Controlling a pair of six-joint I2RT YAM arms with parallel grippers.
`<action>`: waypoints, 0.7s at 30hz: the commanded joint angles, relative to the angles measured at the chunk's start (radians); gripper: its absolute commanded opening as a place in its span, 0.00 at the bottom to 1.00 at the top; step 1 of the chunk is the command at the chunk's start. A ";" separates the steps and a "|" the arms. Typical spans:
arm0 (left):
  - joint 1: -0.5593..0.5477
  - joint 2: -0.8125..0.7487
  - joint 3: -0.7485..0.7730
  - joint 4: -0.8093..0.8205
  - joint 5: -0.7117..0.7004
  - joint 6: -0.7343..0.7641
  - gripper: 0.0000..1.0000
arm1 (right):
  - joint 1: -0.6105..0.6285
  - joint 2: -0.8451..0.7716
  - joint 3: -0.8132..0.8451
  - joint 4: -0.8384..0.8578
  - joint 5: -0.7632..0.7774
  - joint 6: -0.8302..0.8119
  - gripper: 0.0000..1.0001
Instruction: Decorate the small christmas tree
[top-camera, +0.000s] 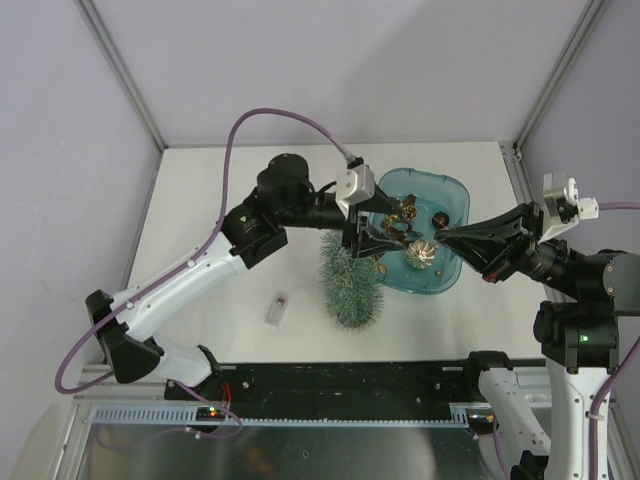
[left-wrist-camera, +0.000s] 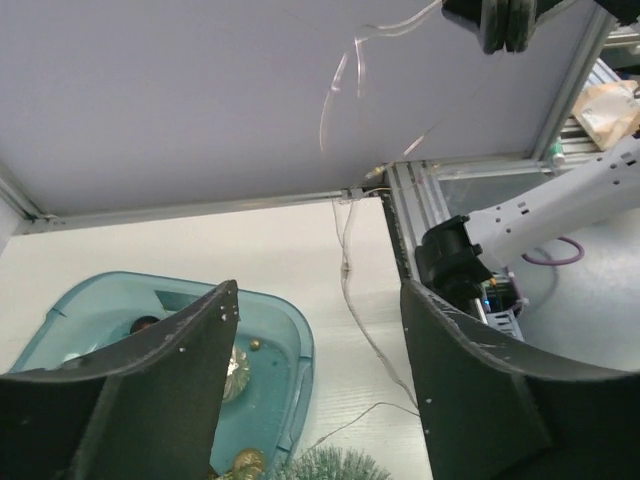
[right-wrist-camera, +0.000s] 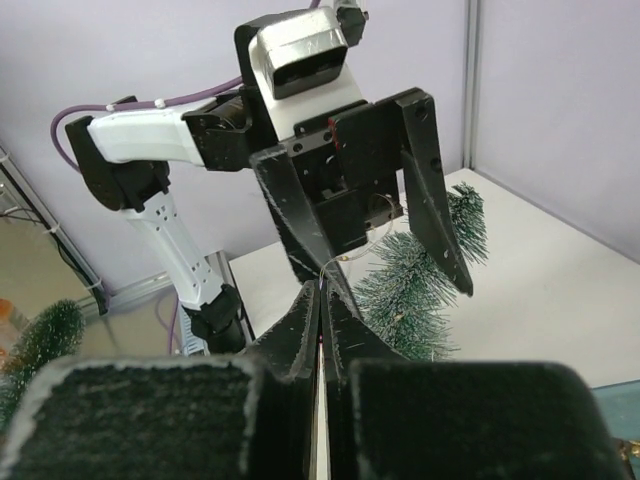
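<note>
The small christmas tree is frosted green and bristly and sits on the white table just left of the blue tray. Its tip shows in the left wrist view and its branches in the right wrist view. My left gripper hangs open over the tray's left rim and the tree's top. A thin clear light wire runs between its fingers without being clamped. My right gripper reaches in over the tray, shut on the end of that light wire.
In the tray lie a gold ribbed ornament, a brown ball and a pinecone-like piece. A small clear packet lies on the table left of the tree. Grey walls and metal posts close in the table.
</note>
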 joint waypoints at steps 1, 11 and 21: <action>-0.019 -0.019 0.042 -0.036 0.031 0.039 0.62 | 0.006 -0.004 0.030 0.088 -0.040 0.019 0.00; -0.030 -0.200 -0.076 -0.137 -0.001 0.120 0.05 | 0.069 0.094 0.030 0.191 0.102 -0.080 0.00; -0.028 -0.258 -0.098 -0.199 -0.018 0.155 0.01 | 0.463 0.233 0.087 -0.013 0.453 -0.640 0.00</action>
